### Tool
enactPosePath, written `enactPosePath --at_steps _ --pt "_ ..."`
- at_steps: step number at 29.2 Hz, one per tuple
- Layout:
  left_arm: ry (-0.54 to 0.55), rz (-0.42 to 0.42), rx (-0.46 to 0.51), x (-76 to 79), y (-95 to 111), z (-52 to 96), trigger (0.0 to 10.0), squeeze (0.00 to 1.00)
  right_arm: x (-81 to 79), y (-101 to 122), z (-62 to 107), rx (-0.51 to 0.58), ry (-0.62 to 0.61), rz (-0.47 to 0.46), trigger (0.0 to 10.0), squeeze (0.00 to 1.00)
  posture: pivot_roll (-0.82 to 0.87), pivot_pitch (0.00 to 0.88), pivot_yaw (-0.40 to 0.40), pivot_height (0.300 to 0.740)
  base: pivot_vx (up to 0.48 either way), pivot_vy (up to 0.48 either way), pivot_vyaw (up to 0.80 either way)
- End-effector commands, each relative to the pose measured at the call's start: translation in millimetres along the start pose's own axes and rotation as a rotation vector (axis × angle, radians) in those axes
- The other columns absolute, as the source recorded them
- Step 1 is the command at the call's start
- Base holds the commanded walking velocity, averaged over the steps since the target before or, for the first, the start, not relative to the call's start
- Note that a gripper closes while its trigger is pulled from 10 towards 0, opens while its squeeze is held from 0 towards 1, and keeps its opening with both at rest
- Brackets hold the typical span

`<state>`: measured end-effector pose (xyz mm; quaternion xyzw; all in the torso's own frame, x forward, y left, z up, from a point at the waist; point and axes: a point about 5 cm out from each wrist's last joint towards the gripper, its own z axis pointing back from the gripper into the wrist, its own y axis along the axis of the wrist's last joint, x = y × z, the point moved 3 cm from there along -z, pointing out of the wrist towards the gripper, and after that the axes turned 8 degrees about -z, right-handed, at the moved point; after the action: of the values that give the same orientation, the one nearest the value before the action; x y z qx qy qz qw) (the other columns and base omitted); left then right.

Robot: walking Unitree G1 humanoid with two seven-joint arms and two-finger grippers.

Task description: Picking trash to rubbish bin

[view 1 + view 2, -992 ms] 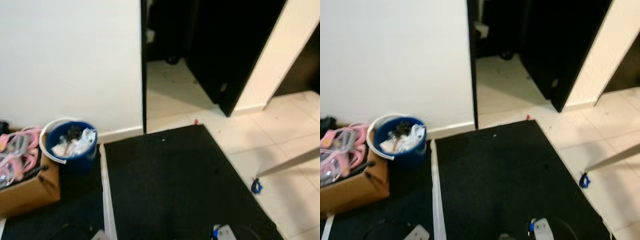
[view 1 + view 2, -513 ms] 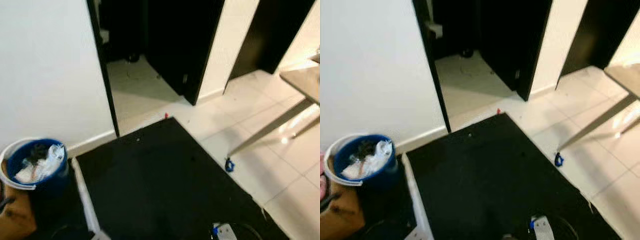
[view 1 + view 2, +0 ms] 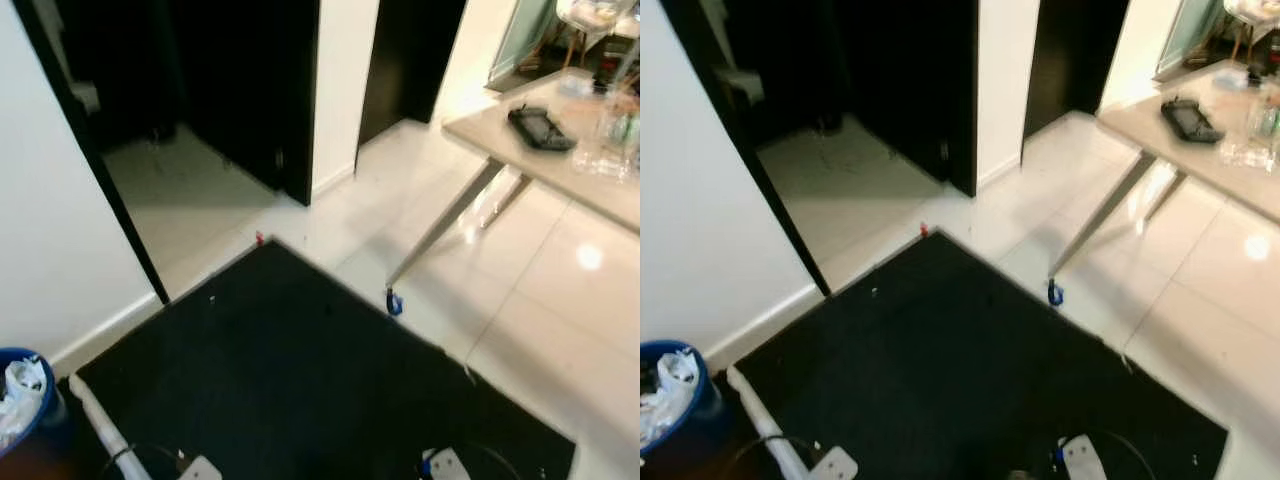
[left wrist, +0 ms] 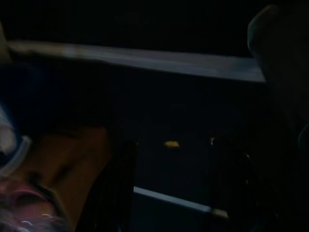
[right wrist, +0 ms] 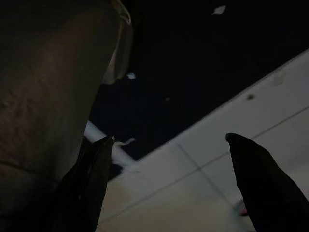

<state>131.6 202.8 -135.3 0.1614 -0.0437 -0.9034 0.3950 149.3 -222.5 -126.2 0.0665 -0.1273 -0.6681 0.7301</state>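
Note:
The blue rubbish bin (image 3: pixel 18 400) with white trash in it stands at the lower left, at the corner of the black mat (image 3: pixel 300 390). A small blue scrap (image 3: pixel 394 302) lies on the pale tiles just off the mat's far edge, by a table leg. A tiny red bit (image 3: pixel 259 239) lies at the mat's far corner. My right gripper (image 5: pixel 169 183) hangs open over the mat's edge and the tiles, nothing between its fingers (image 5: pixel 89 183). In the dark left wrist view my left gripper (image 4: pixel 178 193) hangs open above the mat, empty.
A beige table (image 3: pixel 520 150) at the right carries a black object (image 3: pixel 540 125) and glassware; its slanted leg (image 3: pixel 440 225) reaches the floor near the scrap. Dark doorways (image 3: pixel 230 90) open ahead. A white strip (image 3: pixel 100 430) runs along the mat's left side. A cardboard box (image 4: pixel 63 159) is beside the bin.
The camera has swung to the right: bin and box slid to the left edge, the table came into view, and the blue scrap now sits nearer the middle.

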Motion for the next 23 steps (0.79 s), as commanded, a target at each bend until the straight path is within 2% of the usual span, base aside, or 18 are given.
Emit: enactPosePath --at_steps 1,23 --pt "-0.005 -0.016 0.011 0.4 3.7 -0.3 10.0 0.00 -3.0 -7.0 -0.4 -0.028 0.015 0.026 10.0 0.00 -0.01 0.067 0.076 0.740 0.000 0.000 -0.77" --pt "-0.025 -0.005 0.014 6.0 4.2 -0.4 10.0 0.00 -0.7 -6.4 0.1 -0.041 0.026 0.106 10.0 0.00 -0.02 0.069 0.071 0.740 0.000 0.000 -0.77"
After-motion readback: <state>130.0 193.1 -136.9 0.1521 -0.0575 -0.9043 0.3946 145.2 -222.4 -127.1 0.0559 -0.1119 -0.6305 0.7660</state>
